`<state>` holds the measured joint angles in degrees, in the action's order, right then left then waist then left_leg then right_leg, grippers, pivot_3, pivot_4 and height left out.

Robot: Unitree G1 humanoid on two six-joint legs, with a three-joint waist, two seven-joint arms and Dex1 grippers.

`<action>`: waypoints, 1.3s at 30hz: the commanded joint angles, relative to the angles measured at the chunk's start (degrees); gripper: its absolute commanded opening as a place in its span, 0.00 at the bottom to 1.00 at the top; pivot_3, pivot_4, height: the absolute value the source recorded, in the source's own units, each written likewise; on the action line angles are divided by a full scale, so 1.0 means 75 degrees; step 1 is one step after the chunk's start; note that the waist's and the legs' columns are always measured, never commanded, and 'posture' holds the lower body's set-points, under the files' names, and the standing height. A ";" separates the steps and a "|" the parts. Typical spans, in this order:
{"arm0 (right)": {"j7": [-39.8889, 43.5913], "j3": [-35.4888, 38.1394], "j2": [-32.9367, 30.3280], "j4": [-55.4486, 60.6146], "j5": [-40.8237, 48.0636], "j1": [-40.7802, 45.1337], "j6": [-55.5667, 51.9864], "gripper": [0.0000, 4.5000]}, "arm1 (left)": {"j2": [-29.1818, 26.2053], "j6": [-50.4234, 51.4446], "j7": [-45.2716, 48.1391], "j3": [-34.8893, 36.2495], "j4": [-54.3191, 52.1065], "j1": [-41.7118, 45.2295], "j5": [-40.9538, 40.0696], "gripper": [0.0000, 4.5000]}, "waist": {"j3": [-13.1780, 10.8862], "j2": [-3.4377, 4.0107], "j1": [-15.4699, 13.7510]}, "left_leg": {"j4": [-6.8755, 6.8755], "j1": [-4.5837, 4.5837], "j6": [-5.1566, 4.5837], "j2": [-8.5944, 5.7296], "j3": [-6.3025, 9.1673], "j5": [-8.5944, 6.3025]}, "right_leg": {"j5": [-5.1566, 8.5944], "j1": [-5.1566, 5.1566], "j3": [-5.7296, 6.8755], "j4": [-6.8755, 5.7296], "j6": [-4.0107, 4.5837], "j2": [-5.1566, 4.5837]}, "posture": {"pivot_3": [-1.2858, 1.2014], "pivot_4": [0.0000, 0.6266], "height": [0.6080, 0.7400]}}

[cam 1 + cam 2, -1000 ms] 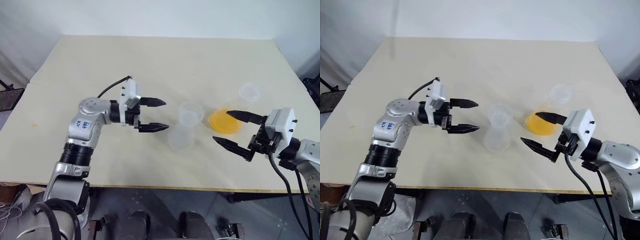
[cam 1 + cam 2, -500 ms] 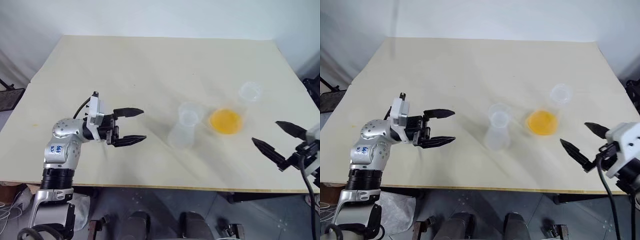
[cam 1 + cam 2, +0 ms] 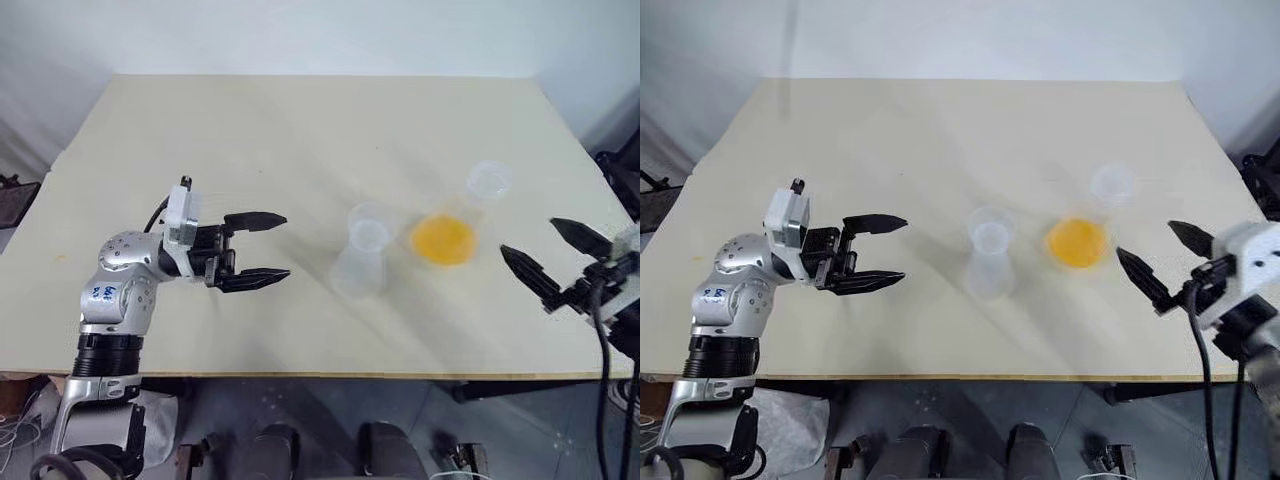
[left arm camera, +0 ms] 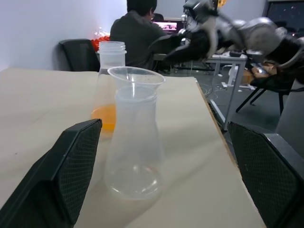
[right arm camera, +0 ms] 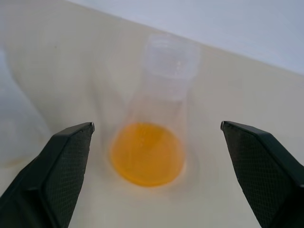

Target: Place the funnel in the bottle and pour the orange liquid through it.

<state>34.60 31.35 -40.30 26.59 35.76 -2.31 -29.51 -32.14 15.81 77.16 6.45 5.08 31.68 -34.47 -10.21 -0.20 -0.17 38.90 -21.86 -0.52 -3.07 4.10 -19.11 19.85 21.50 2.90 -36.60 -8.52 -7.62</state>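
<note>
The bottle (image 3: 360,270), a small clear flask, stands mid-table with the clear funnel (image 3: 368,226) seated in its neck. Just to its right stands a larger clear flask (image 3: 487,181) holding the orange liquid (image 3: 443,239) in its base. My left gripper (image 3: 286,245) is open and empty, well left of the bottle and pointing at it. Open and empty too, my right gripper (image 3: 528,237) hovers right of the orange flask, aimed towards it. In the left wrist view the funnel (image 4: 135,78) tops the bottle (image 4: 134,147), with the orange liquid (image 4: 105,116) behind.
The pale table (image 3: 300,130) has bare room behind and in front of the flasks; its right edge runs close to my right gripper. A seated person (image 4: 137,28) and office furniture appear far behind the table in the left wrist view.
My left gripper has drawn back to the left, away from the bottle. My right gripper has swung out to the right, off the orange flask. Both stay open.
</note>
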 commanded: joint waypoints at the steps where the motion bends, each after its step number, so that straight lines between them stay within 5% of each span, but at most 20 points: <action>1: 0.0027 -0.0275 0.0001 -0.0571 -0.0242 0.0561 0.0406 1.00 | -0.0154 0.0073 0.0113 0.0095 -0.0253 0.0092 -0.0211 1.00 | 0.0000 0.0000 0.0020 | -0.0001 -0.0001 -0.0001 -0.0005 0.0000 0.0000 | 0.0000 0.0000 -0.0001 0.0001 0.0000 -0.0004 | 0.52 0.24 1.00; 15: 0.0411 -0.1667 0.0518 -0.2997 -0.0721 0.3272 0.1354 1.00 | -0.0412 0.0463 -0.0125 0.0209 -0.0807 -0.0081 -0.0381 1.00 | 0.0000 0.0002 0.0057 | 0.0010 -0.0001 -0.0002 -0.0001 -0.0004 -0.0001 | 0.0000 0.0001 -0.0003 0.0004 0.0000 -0.0004 | 0.52 0.24 1.00; 29: 0.0456 -0.2035 0.0946 -0.4475 -0.1113 0.4445 0.1736 1.00 | -0.0442 0.0462 -0.0347 0.0177 -0.0952 -0.0086 -0.0328 1.00 | -0.0001 0.0004 0.0067 | -0.0001 -0.0002 0.0000 0.0000 -0.0002 0.0000 | 0.0000 0.0008 0.0000 0.0004 0.0000 -0.0003 | 0.52 0.24 1.00; 32: 0.0396 -0.1984 0.1009 -0.4512 -0.1066 0.4518 0.1641 0.87 | -0.0438 0.0453 -0.0379 0.0165 -0.0955 -0.0077 -0.0313 1.00 | -0.0001 0.0004 0.0059 | 0.0000 -0.0002 0.0000 0.0000 -0.0002 0.0000 | 0.0000 0.0008 0.0000 0.0004 0.0000 -0.0003 | 0.52 0.24 1.00; 36: 0.0315 -0.1854 0.1105 -0.4478 -0.0970 0.4566 0.1675 0.57 | -0.0420 0.0425 -0.0398 0.0133 -0.0900 -0.0034 -0.0278 1.00 | -0.0001 0.0005 0.0065 | 0.0000 -0.0002 0.0000 0.0000 -0.0002 0.0000 | 0.0000 0.0009 -0.0001 0.0004 0.0000 -0.0004 | 0.52 0.24 1.00; 39: 0.0313 -0.1850 0.1115 -0.4183 -0.0888 0.4420 0.1527 0.55 | -0.0382 0.0409 -0.0396 0.0094 -0.0885 -0.0031 -0.0268 1.00 | -0.0002 0.0005 0.0062 | -0.0001 -0.0002 0.0000 0.0000 -0.0002 0.0000 | 0.0000 0.0009 0.0000 0.0004 0.0000 -0.0003 | 0.52 0.24 1.00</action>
<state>37.17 15.84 -31.89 -8.05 27.49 30.61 -18.01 -34.78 19.67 74.37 6.81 0.14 30.87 -36.09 -10.22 -0.17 0.30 38.90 -21.87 -0.52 -3.07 4.08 -19.11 19.85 21.57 2.89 -36.57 -8.52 -7.65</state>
